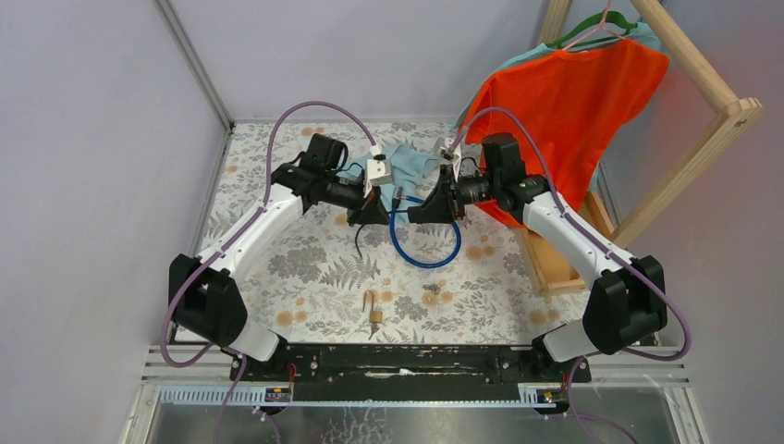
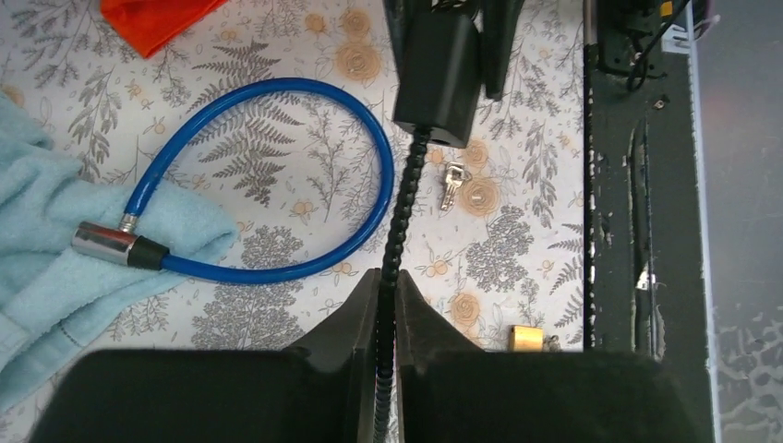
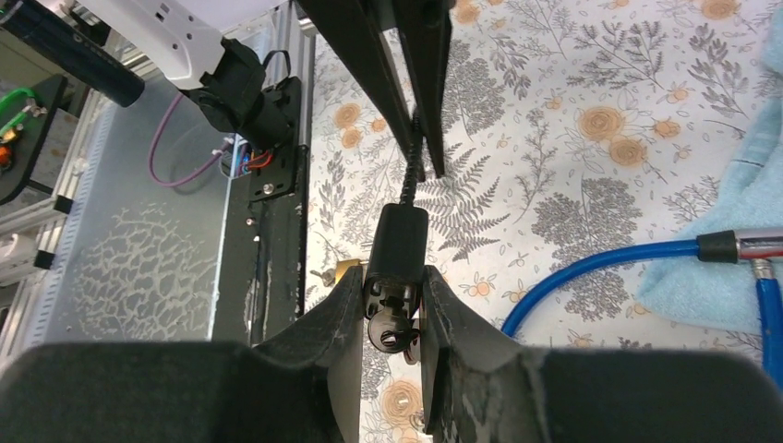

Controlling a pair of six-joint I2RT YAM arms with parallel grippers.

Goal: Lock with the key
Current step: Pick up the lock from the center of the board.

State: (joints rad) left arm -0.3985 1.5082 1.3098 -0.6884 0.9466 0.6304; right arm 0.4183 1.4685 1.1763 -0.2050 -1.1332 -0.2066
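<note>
My right gripper (image 3: 393, 274) is shut on the black lock body (image 3: 397, 242) of a cable lock, held above the table. A dark key (image 3: 391, 333) sticks out of the body's near end, between my fingers. My left gripper (image 2: 388, 286) is shut on the lock's black ribbed cable (image 2: 399, 217), which runs to the lock body (image 2: 439, 69). In the top view the two grippers, left (image 1: 374, 211) and right (image 1: 427, 205), face each other mid-table. A small loose key (image 2: 451, 185) lies on the table; it also shows in the top view (image 1: 430, 295).
A blue cable lock (image 1: 453, 250) lies looped under the grippers, its metal end (image 2: 106, 243) on a light-blue cloth (image 2: 46, 240). A brass padlock (image 1: 374, 314) lies near the front edge. An orange shirt (image 1: 564, 102) hangs on a wooden rack (image 1: 703, 139) at the right.
</note>
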